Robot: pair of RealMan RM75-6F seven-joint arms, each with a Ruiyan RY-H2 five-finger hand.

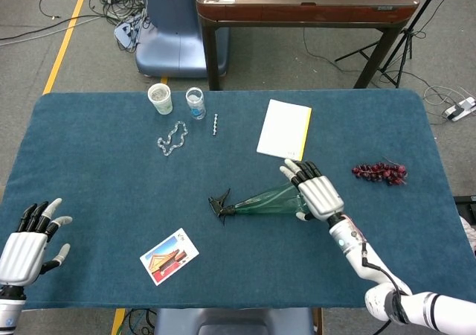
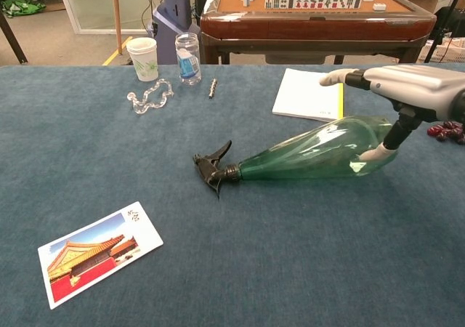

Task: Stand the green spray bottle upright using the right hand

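The green spray bottle lies on its side in the middle of the blue table, black nozzle down on the cloth and pointing left, wide base to the right. My open right hand pushes at that base, fingers stretched over the top and thumb at the near side. My left hand hovers at the near left corner with fingers spread, holding nothing; only the head view shows it.
A white and yellow notepad lies just behind the right hand. Dark grapes sit to its right. A postcard lies front left. A paper cup, small jar, bead chain and metal bit are far left.
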